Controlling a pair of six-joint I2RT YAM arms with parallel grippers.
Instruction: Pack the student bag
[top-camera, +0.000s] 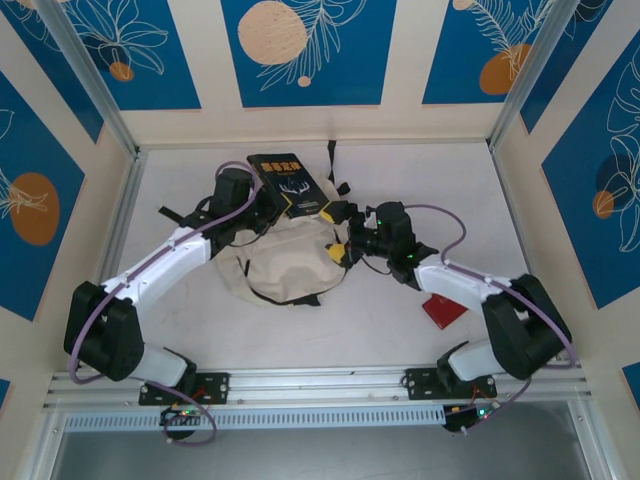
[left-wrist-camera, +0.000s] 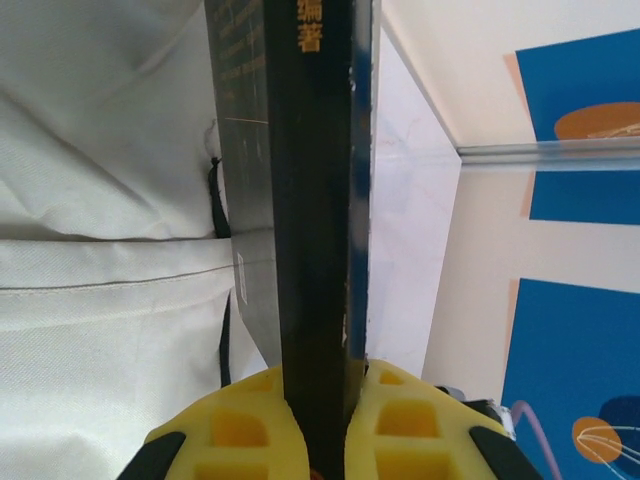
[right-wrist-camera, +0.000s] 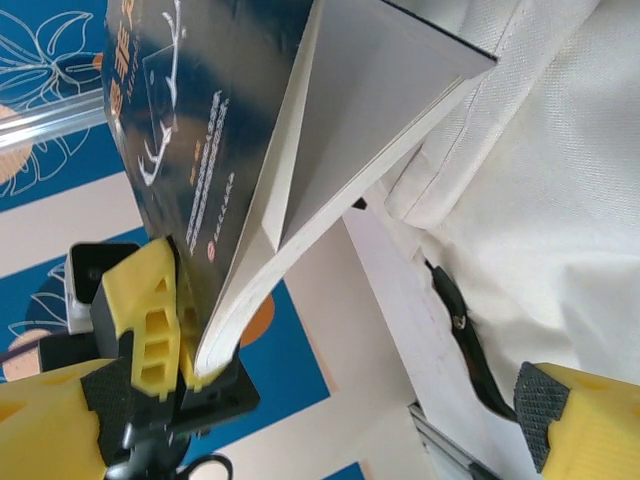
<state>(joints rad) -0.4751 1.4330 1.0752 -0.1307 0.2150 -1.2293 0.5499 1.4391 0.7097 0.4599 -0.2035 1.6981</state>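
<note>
Top external view: the student bag (top-camera: 285, 268) lies on the bench (top-camera: 440, 200), a black book (top-camera: 292, 185) over its far edge. Left wrist view: the left gripper (left-wrist-camera: 320, 425) pinches the book's edge. Right wrist view: the right gripper (right-wrist-camera: 315, 415) gapes, empty. Book-loading step, I judge; next the right gripper must grasp the book too.

Cream walls (top-camera: 210, 60) carry blue panels (top-camera: 305, 50) printed with white leaves and orange discs. Aluminium posts (top-camera: 88, 75) stand in the back corners. The white table (top-camera: 420, 180) is evenly lit, with a metal rail (top-camera: 320, 385) along its near edge
</note>
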